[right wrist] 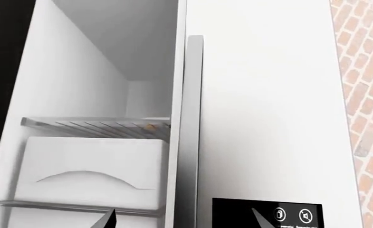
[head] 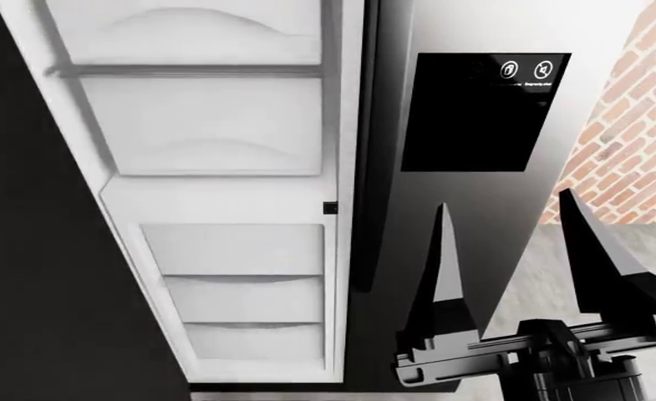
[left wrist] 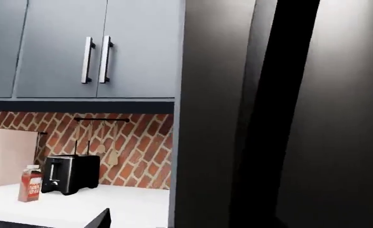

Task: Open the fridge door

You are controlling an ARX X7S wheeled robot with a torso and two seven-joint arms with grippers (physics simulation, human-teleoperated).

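The right hand point(head: 511, 251) fills the near foreground of the head view, its two dark fingers spread wide with nothing between them; it hangs in front of the twin door point(head: 461, 217), just below the dark display panel point(head: 481, 113), and touches nothing, so I judge it is standing clear rather than pulling. Off to the hand's left the fridge interior point(head: 221, 167) lies exposed, white drawers and shelves stacked one above another; a wire shelf point(right wrist: 97, 126) shows higher up in the right wrist view. The fridge door point(head: 38, 251) is swung well out, a black slab at the far left of the hand, so the opening looks largely done; its white inner side is not in sight here. The left hand shows only its dark fingertips at the bottom edge of its own wrist view, set wide apart; its camera looks along a glossy black panel point(left wrist: 338, 118), perhaps the door, towards a tabletop point(left wrist: 97, 204) carrying a toaster point(left wrist: 69, 173) and a bottle point(left wrist: 30, 183) under grey cupboards point(left wrist: 97, 47).
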